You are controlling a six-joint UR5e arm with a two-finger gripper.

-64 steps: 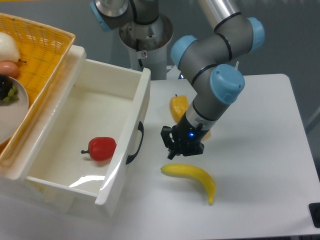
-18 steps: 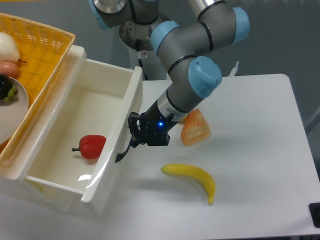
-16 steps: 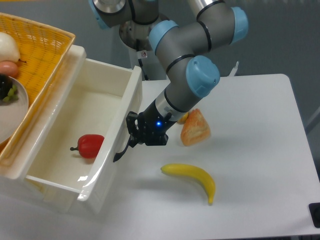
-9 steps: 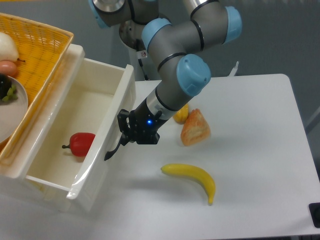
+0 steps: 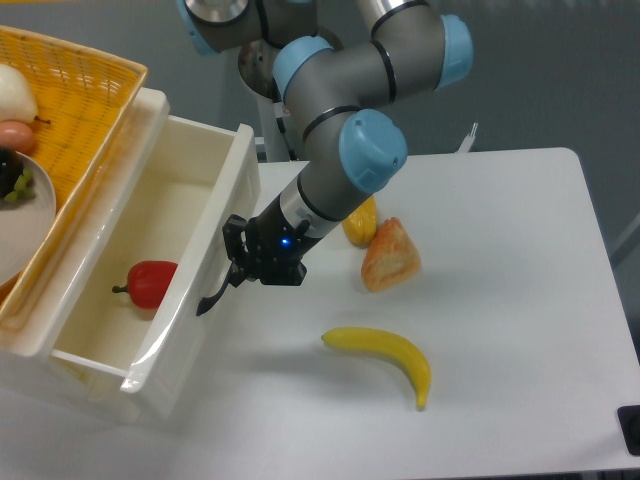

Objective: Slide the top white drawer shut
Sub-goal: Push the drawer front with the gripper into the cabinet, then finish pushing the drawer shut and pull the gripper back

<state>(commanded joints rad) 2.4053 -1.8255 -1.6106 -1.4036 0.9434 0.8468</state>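
The top white drawer (image 5: 205, 262) stands partly open on the left, its glossy front panel facing right with a curved black handle (image 5: 214, 295). A red pepper (image 5: 147, 281) lies inside it. My gripper (image 5: 252, 266) is black and presses against the front panel right by the handle. Its fingers look closed together, with nothing held between them. The arm reaches down to it from the upper middle.
A yellow wicker basket (image 5: 85, 95) with a plate and fruit sits on top of the cabinet at the upper left. On the white table lie a banana (image 5: 385, 355), an orange bread-like piece (image 5: 391, 254) and a yellow fruit (image 5: 359, 222) behind the arm.
My gripper has moved left against the drawer front. The drawer has slid left into the cabinet, and the red pepper has gone with it.
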